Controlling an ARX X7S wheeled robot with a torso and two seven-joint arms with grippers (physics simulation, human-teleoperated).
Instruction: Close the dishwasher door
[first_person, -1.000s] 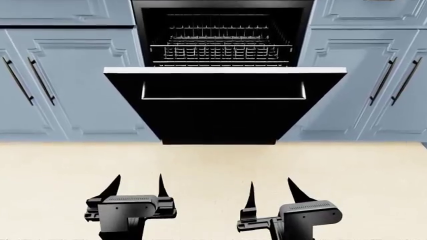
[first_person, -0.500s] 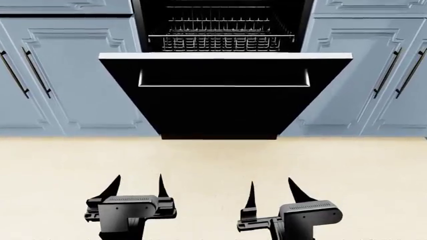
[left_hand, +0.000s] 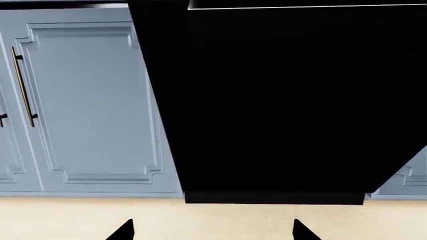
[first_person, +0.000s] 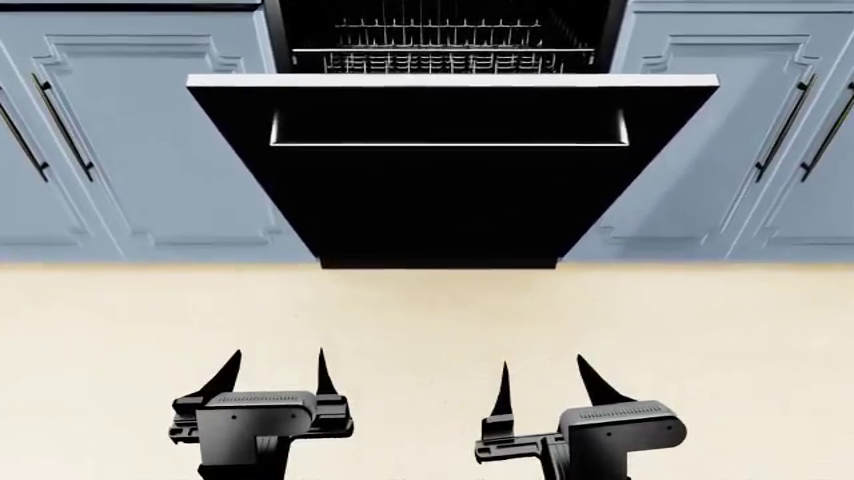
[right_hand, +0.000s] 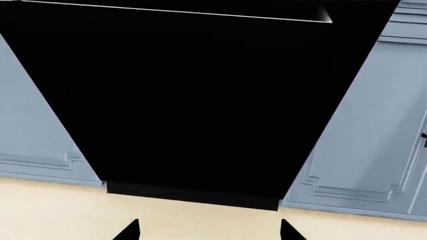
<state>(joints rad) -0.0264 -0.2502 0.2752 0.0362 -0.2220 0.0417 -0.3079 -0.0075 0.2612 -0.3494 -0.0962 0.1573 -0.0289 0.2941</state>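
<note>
Compared with a second ago, the dishwasher door fills more of the head view: its pale silver top edge sits higher and spreads wider, and less of the wire rack behind it shows. Both arms look unchanged in that view. The door hangs partly open, tilted out toward the robot, hinged at its foot where it meets the pale floor.

Only the lower rack's front is visible; the cavity above is cut off by the frame. In the wrist views the door is a featureless black sheet, with only a thin bright line near one frame edge. Each wrist view catches just the tips of its own fingers.

The left gripper and right gripper hover low over the floor, fingers spread apart, holding nothing, well apart from the door. Bare floor lies between them and the door's foot. Blue-grey cabinet doors with dark bar handles flank the dishwasher on both sides.
</note>
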